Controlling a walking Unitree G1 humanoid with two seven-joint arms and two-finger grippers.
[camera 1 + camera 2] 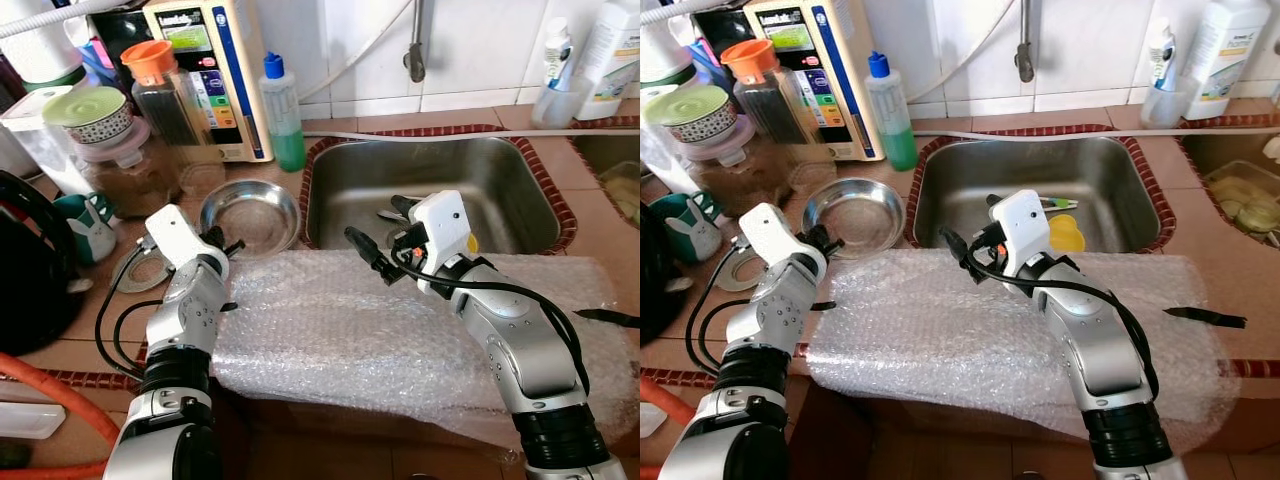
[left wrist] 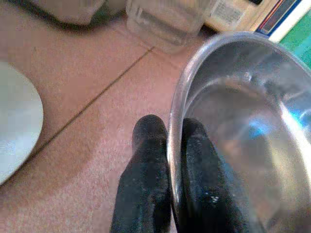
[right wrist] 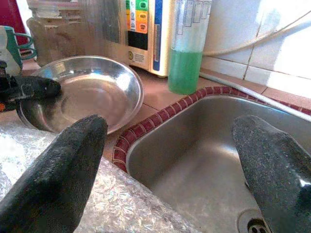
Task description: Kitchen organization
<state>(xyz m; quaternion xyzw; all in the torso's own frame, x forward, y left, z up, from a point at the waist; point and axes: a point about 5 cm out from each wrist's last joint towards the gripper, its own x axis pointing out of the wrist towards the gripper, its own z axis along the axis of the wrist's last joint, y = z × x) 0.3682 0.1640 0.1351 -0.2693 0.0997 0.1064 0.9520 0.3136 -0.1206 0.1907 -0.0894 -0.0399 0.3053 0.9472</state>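
Tiled counter (image 1: 90, 330) | left tool (image 2: 167, 145) pinches steel bowl (image 2: 233, 121) rim | right tool (image 3: 170, 160) spread above sink (image 3: 204, 160)

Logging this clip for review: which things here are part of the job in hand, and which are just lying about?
In use:
steel bowl, its rim pinched by the left gripper
right gripper, open over the sink edge

Lying about:
bubble wrap
green soap bottle
jars and water purifier
yellow item in the sink
rabbit mug
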